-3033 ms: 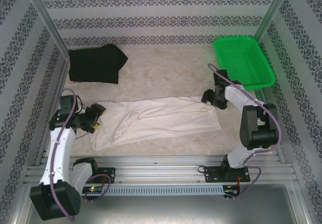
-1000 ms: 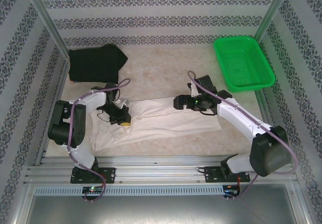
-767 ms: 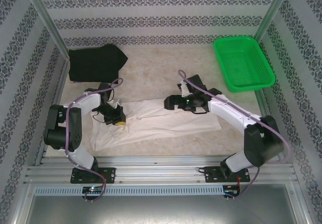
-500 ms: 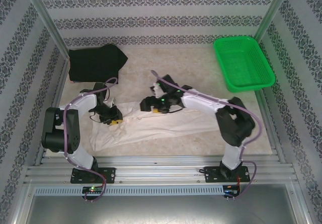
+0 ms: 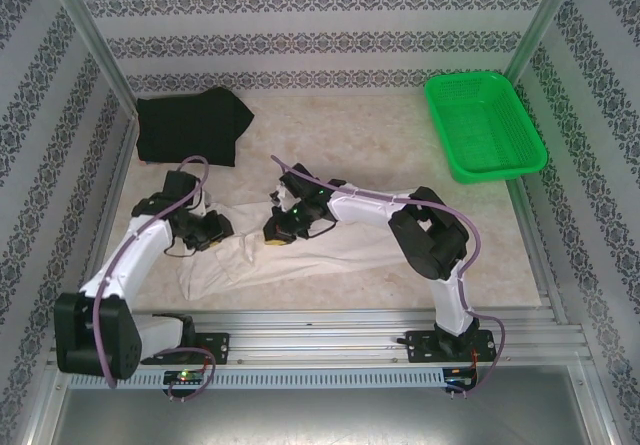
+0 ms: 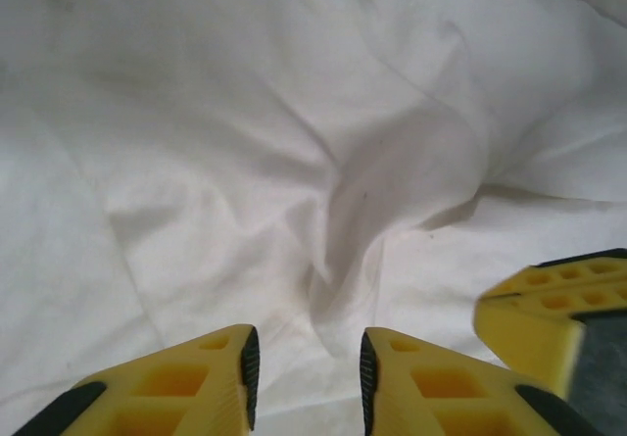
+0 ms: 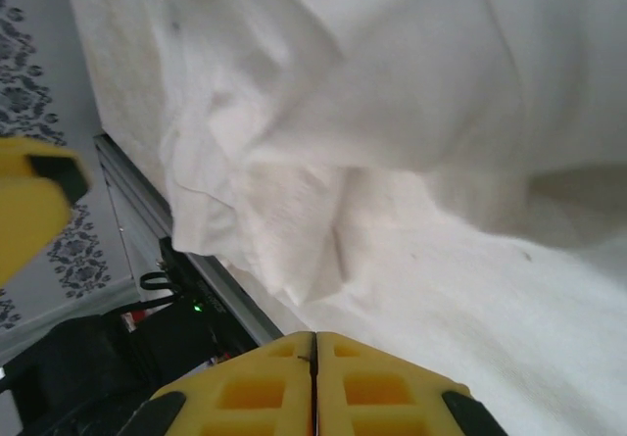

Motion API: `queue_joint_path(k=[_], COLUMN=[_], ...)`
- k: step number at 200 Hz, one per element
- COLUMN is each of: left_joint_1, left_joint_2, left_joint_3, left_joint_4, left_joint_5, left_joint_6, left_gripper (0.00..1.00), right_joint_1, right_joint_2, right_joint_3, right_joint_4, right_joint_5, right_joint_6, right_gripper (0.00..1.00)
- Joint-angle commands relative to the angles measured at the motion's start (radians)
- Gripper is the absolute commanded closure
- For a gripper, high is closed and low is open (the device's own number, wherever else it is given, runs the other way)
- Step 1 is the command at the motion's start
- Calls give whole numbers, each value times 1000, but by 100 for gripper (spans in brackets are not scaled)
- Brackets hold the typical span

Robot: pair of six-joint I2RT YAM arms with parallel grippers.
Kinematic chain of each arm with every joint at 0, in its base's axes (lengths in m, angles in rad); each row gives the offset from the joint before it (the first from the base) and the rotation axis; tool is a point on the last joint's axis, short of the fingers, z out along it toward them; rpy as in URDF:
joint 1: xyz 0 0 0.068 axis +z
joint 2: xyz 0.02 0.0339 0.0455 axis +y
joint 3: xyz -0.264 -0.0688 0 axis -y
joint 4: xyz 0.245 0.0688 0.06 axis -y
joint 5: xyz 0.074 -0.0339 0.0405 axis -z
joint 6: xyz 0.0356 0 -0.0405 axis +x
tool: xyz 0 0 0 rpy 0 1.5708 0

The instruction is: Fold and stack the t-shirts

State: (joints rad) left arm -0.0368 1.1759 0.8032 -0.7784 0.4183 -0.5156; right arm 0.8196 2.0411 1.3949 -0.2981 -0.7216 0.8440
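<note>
- The off-white, faintly stained cloth t-shirt (image 5: 370,240) lies rumpled in a long band near the front edge of the bench (image 5: 340,145). The plain black t-shirt (image 5: 190,130) lies folded flat in the far left corner.
- My left gripper (image 6: 309,358) has its fingers a little apart over a raised ridge of the pale cloth.
- My right gripper (image 7: 313,343) has its fingers pressed together, tips a little above the cloth. No layer is caught.
- I judge the shirt light, limp and quick to slip, so I'd pinch a hem or shoulder seam rather than the loose middle fabric.
</note>
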Motion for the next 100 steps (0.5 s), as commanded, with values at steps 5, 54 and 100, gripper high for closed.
queue_joint_path(k=[5,54,100], left_joint_1=[11,11,5], left_joint_2=[-87,-220,-156], left_joint_3=[-85,-225,-275], left_joint_4=[-42,17,124], left_joint_5=[31,-32,-85], left_joint_6=[-105,-253,-276], left_gripper=[71,75,78], right_joint_1=[40,42,36], right_joint_2=[-4,75,167], right_joint_3=[10,82,191], right_joint_4=[-34,-46,-97], right_joint_5=[13,55,122], right_joint_6=[34,53,63], right_gripper=[91,86,85])
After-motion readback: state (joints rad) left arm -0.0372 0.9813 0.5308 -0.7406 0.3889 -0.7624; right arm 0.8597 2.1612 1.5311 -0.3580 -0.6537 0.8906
